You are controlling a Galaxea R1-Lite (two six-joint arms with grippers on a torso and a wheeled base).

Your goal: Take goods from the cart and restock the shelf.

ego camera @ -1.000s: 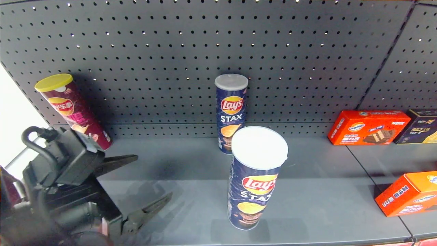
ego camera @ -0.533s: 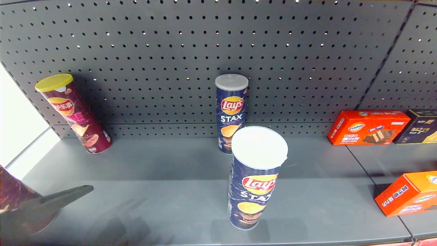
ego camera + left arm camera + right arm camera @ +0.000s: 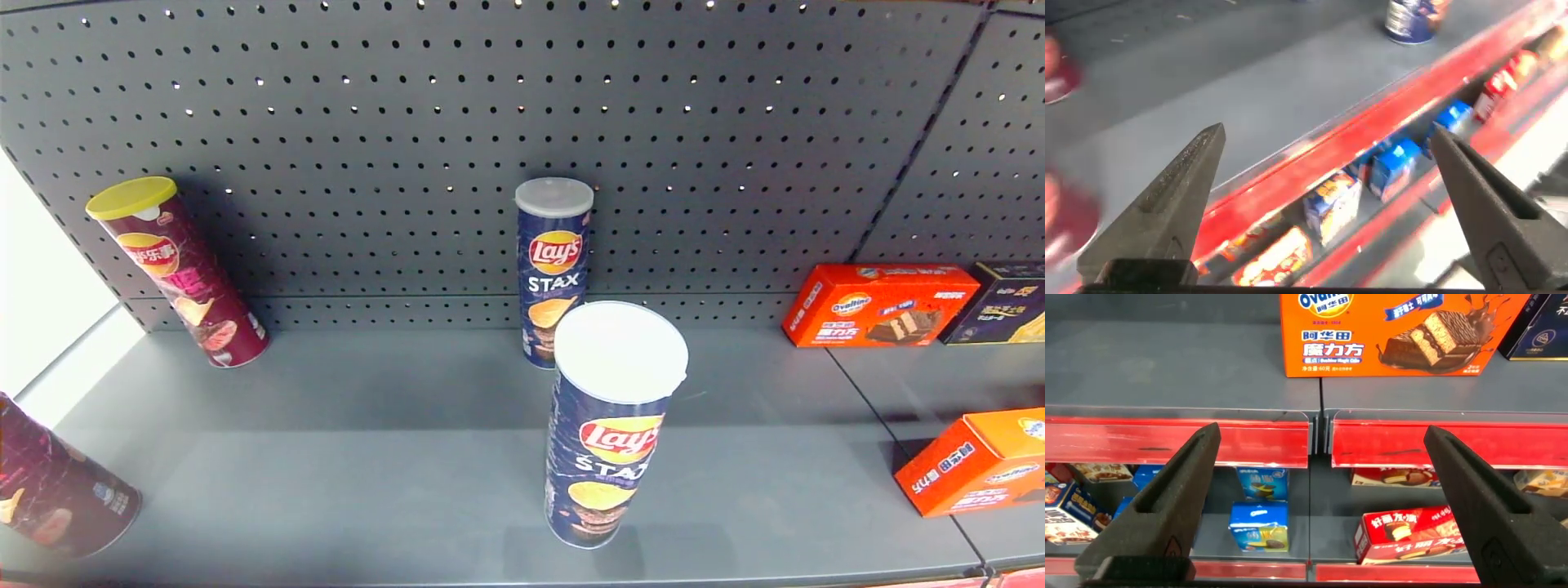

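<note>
Two maroon chip cans stand on the grey shelf (image 3: 408, 482): one at the back left (image 3: 175, 273), one at the front left corner (image 3: 57, 498). Two navy chip cans stand mid-shelf, one by the back panel (image 3: 553, 269) and one nearer the front (image 3: 608, 425). My left gripper (image 3: 1327, 135) is open and holds nothing; it hangs before the shelf's front edge, with the front navy can's base (image 3: 1410, 18) beyond it. My right gripper (image 3: 1323, 431) is open with nothing between its fingers, facing an orange box (image 3: 1388, 335) at the shelf's right.
Orange boxes (image 3: 878, 302) (image 3: 976, 474) and a dark box (image 3: 1008, 314) lie on the right section of the shelf. Red price strips (image 3: 1249, 441) run along the shelf front. The lower shelf holds blue boxes (image 3: 1259, 527) and red boxes (image 3: 1404, 535).
My left gripper has drawn back from the shelf toward the lower left and left the head view. The maroon can at the front left corner stands free.
</note>
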